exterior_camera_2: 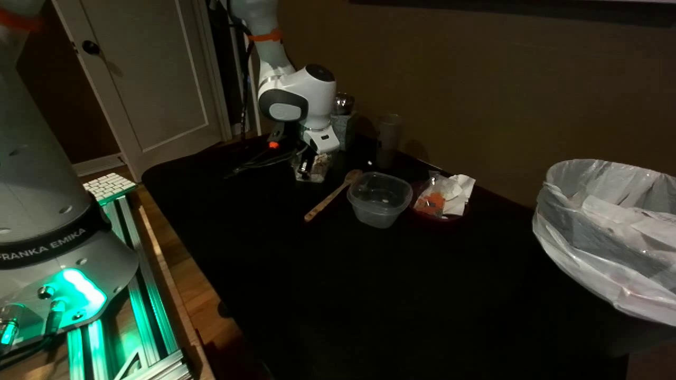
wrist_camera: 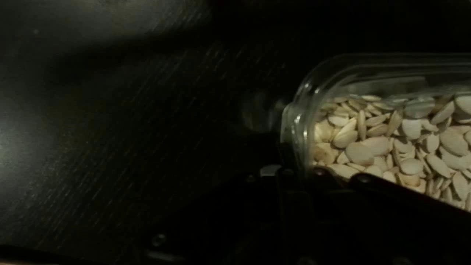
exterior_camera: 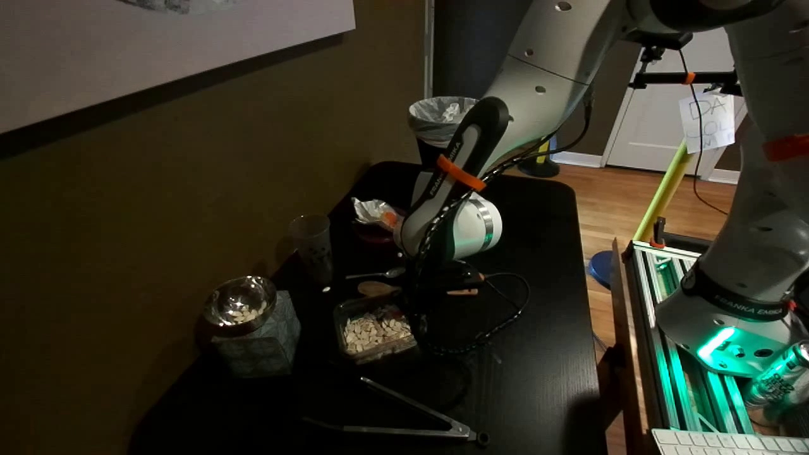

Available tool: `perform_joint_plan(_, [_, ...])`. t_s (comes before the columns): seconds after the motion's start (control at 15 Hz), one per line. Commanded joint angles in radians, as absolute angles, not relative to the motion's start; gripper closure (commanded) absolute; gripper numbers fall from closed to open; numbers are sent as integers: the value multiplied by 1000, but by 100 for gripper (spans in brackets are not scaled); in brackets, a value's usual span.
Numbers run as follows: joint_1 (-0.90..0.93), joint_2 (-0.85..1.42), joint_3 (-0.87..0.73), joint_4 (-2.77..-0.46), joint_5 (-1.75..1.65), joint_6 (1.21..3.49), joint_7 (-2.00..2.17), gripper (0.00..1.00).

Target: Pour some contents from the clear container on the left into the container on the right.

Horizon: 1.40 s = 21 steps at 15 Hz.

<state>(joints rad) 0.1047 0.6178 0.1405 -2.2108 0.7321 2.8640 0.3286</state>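
A Robotiq gripper (wrist_camera: 302, 171) clamps one side of a clear plastic container (wrist_camera: 386, 64) holding pumpkin seeds (wrist_camera: 404, 147) at a black table (exterior_camera_2: 422, 295). In an exterior view, a wooden spoon (exterior_camera_2: 331, 198) lies between the container and a plastic tub (exterior_camera_2: 377, 215), near crumpled packaging (exterior_camera_2: 455, 194) in a dark red dish (exterior_camera_2: 449, 217).

Murk With a Green Glow

Both exterior views are dim, the table (exterior_camera: 543, 354) nearly black, the wall (exterior_camera: 189, 208) in brown shadow. On the robot base (exterior_camera_2: 31, 277) a lamp (exterior_camera_2: 84, 289) burns white and spills green over the rails (exterior_camera_2: 96, 348). In the wrist view, pale glare touches the left edge, the table's grain looks soft, the gripper (wrist_camera: 302, 170) sinks into blackness, and the clear container (wrist_camera: 300, 129) catches thin glints.
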Motion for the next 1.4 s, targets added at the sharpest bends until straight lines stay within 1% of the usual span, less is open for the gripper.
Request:
perform_joint_plan(0.0, [82,582,160,-2233,734,2862,309,100])
perform_joint_plan(0.2, [68,476,184,-2321,758,2888,281,100])
perform_joint_plan(0.47, [-8,325,265,-2423,900,2919,192,100])
perform_joint_plan(0.6, [-6,247,266,-2478,935,2932,205,100])
perform_joint_plan(0.8, [40,134,225,-2571,898,2987,323,100])
perform_joint_plan(0.87, [94,106,175,-2602,874,3030,386,100])
perform_joint_plan(0.93, [100,83,168,-2647,800,3088,491,100])
perform_joint_plan(1.07, [159,75,89,-2717,692,3190,621,100])
perform_joint_plan(1.13, [199,112,37,-2740,606,3240,692,100])
perform_joint_plan(1.2, [132,111,108,-2671,701,3160,573,100])
perform_joint_plan(1.33, [139,113,97,-2695,676,3177,597,99])
